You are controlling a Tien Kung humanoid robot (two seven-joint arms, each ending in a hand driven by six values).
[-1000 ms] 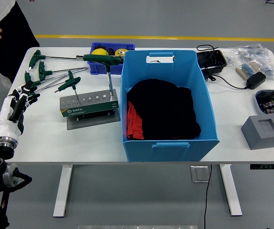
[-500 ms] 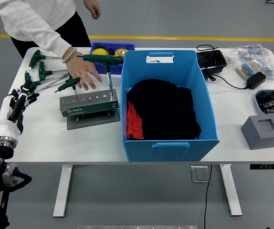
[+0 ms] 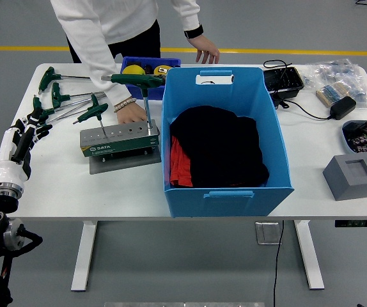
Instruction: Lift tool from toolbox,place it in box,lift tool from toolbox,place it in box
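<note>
A person (image 3: pixel 116 25) in a white top now leans over the far side of the worktop (image 3: pixel 75 185); a second ago only a hand and dark clothing showed at the top left corner. Half a second ago one of the person's hands lay spread just above the tool stand; now that hand (image 3: pixel 132 113) rests at the stand's far edge, touching it beside the upright tool. The person's other hand (image 3: pixel 206 50) hangs over the far edge of the worktop behind the blue box (image 3: pixel 225 185).

The tool stand (image 3: pixel 119 139), a grey block on a flat plate, has not moved. One green-handled T-wrench (image 3: pixel 142 86) stands upright in it, its handle reaching toward the box's left wall. A second green T-wrench (image 3: pixel 93 114) is planted in the block, leaning left. More green-handled wrenches (image 3: pixel 55 96) lie loose on the worktop to the left. The blue box holds black and red cloth.

The robot's left hand (image 3: pixel 25 135) stays at the worktop's left edge, just where it was, fingers (image 3: pixel 38 121) loosely bent and apart, holding nothing. The right arm is out of view.
</note>
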